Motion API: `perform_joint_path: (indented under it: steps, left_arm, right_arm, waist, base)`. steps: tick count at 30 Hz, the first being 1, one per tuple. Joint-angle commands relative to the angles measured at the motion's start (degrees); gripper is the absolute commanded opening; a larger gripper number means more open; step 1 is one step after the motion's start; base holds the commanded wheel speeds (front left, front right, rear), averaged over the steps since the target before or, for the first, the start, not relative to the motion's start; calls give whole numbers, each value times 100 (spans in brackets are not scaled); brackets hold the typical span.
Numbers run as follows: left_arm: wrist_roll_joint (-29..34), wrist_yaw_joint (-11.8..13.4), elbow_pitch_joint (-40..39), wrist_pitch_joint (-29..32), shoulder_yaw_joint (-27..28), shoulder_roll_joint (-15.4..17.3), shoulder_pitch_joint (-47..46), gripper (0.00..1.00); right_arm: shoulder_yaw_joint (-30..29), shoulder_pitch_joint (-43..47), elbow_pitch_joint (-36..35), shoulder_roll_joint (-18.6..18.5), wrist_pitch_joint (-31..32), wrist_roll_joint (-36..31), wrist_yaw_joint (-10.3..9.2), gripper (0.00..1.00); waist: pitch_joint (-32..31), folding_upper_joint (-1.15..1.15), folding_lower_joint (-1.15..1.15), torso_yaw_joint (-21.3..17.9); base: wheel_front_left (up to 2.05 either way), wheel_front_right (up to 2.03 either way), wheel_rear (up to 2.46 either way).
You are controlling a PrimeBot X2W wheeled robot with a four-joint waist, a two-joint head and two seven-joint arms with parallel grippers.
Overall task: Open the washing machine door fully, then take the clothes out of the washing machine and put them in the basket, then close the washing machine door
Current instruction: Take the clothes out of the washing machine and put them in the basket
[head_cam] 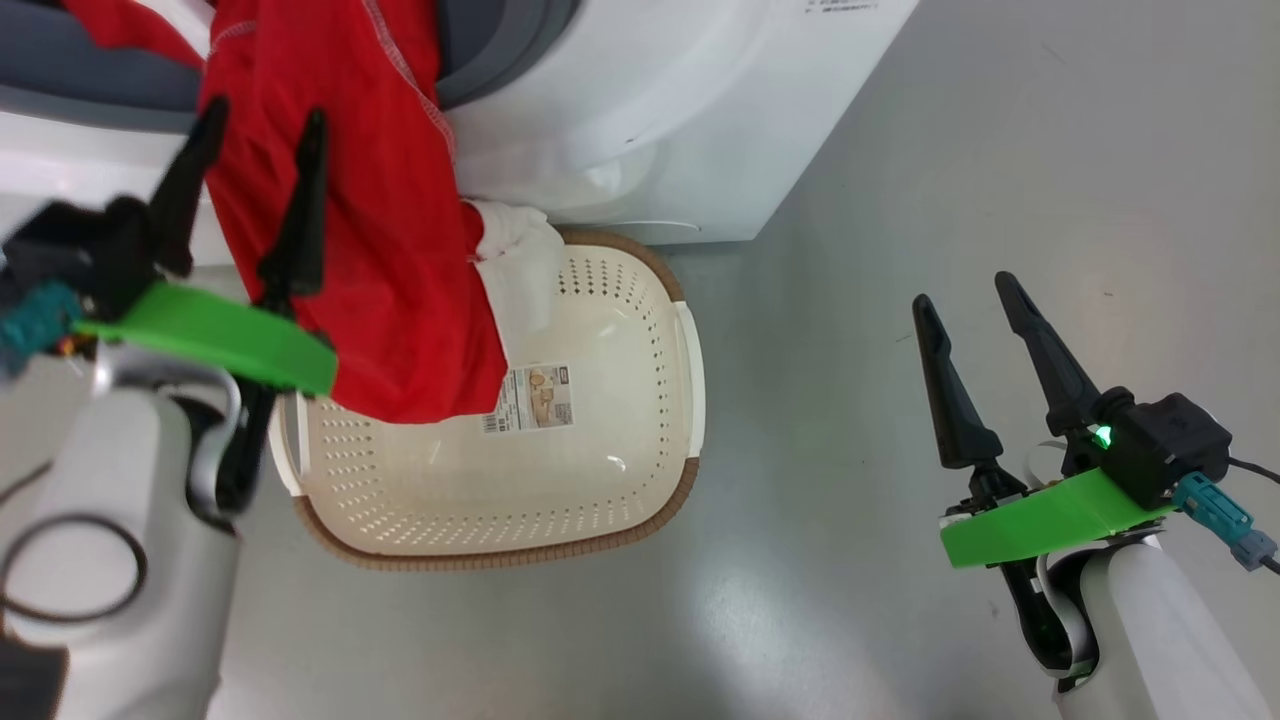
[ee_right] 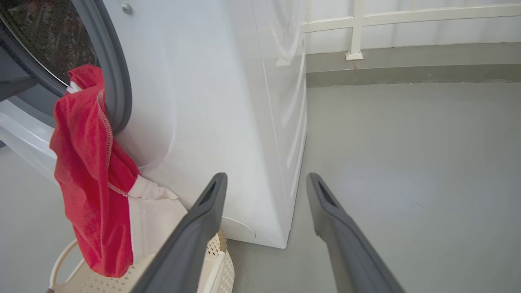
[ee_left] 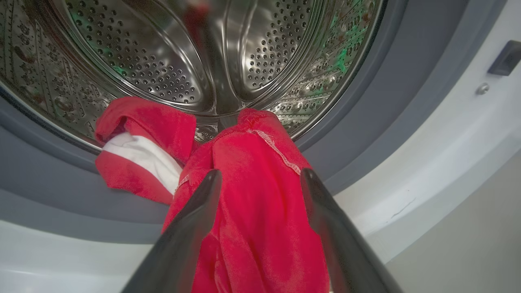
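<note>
Limply draped red clothes (head_cam: 370, 250), white cloth end, over basket (head_cam: 640, 520)

Head view: the top edge is cutting off the washing machine (head_cam: 680, 120). Its printed lines (head_cam: 848, 8) are showing too small to read, and so is the label (head_cam: 530, 398) print. The clothes (head_cam: 380, 250) and left arm (head_cam: 120, 520) are hiding the basket (head_cam: 625, 300) along its left side. The left gripper (head_cam: 266, 110) is showing blurred. Right wrist view: the bottom edge is cropping the basket.

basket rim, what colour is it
Brown, a woven-looking rim on a cream basket; the head view shows it best.
</note>
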Motion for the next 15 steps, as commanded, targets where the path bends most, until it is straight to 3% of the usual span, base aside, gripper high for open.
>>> perform_joint_path:
  steps: [1,15]
  left_arm:
    - [-45,-32,-39,17,136,267,-148,100]
    - [-203,-32,1803,858,-593,580,-1919,100]
  right_arm:
    - [123,-16,-131,27,-36,-42,36,100]
    - [126,-135,-145,45,-36,-38,36,100]
  waist:
    - [29,0,0,-21]
    - [207,0,0,-89]
  base:
    - [0,0,0]
    - [0,0,0]
